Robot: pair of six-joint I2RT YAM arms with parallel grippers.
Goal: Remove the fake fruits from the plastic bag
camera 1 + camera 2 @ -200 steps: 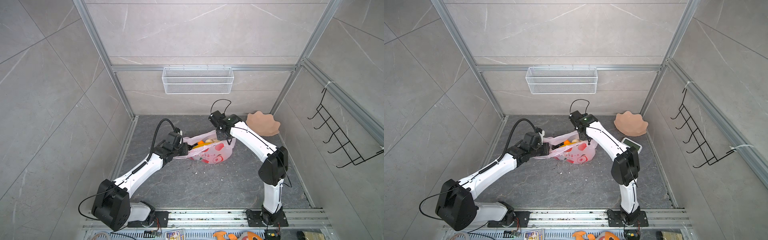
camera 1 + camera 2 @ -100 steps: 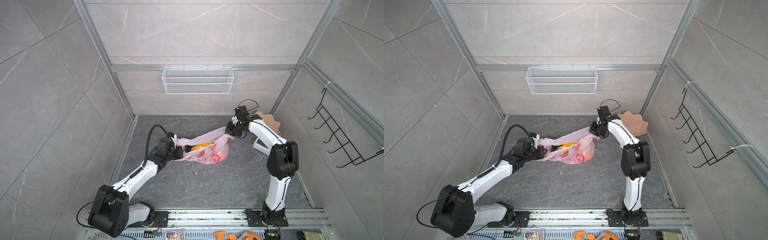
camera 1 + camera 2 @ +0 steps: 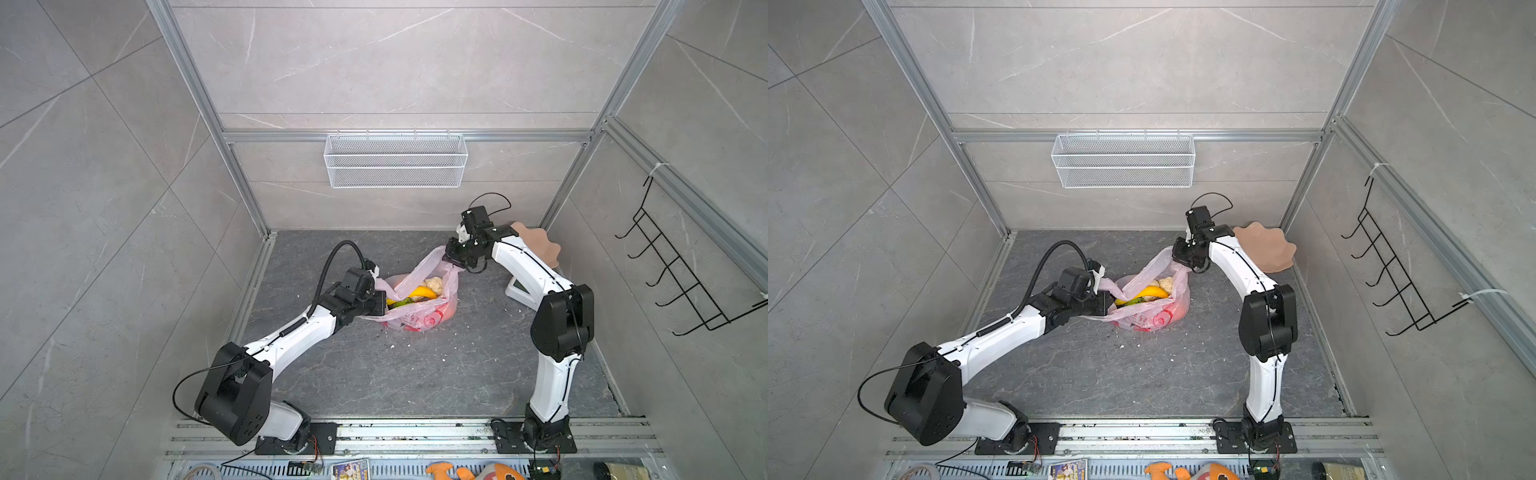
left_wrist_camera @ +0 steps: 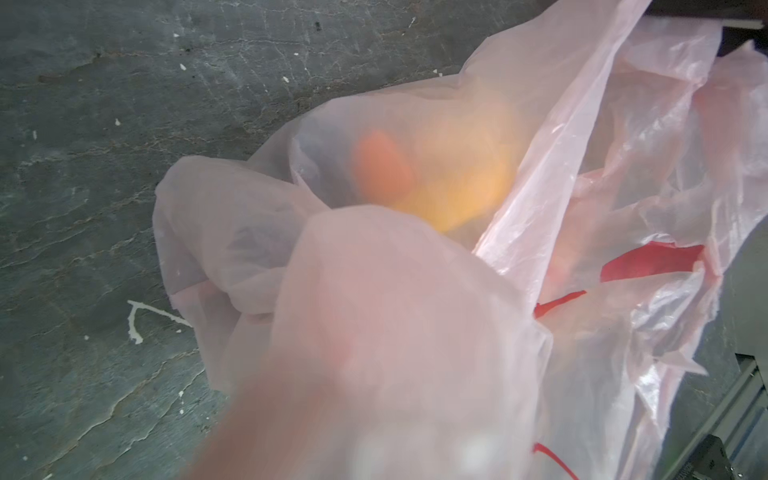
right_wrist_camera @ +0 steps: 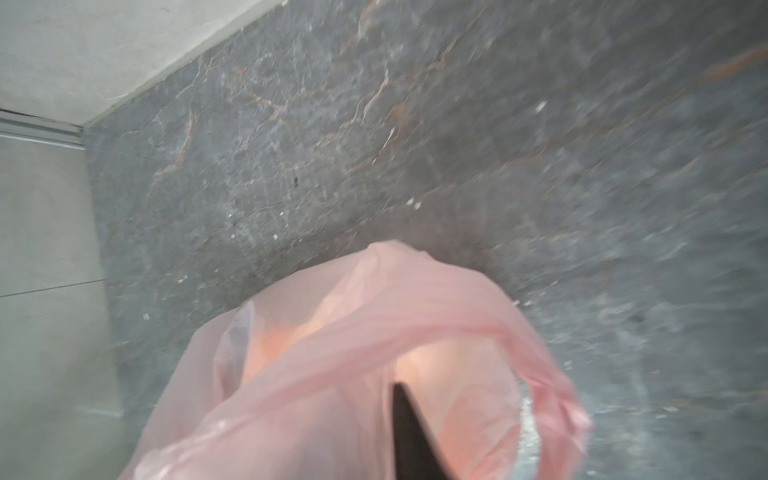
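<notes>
We see the plastic bag sitting near the middle of the dark grey desk, a bit toward the back wall. It is thin and pale pink with red marks on its side, and its mouth is pulled wide. Inside the bag we see a yellow banana. A cream lumpy piece is just behind it, and a green leafy piece is beside the banana. All the fruits that we can see are in the bag. Something orange-red shows through the plastic on the right side, but we cannot tell what it is.

The left tool is at the left edge of the bag. It is pressed together and pinches the plastic there. In the left wrist view the bag fills most of the picture, very near the camera. A blurry orange shape and a yellow one show through it.

The right tool is above the back right side of the bag. One loop handle goes up to it. We cannot tell if this tool is spread or pressed together. In the right wrist view one dark finger sticks out with the bag all around it, and the picture is blurry.

A peach wavy dish sits in the back right corner, behind the right arm. A white wire basket hangs on the back wall, and a black hook rack hangs on the right wall
</notes>
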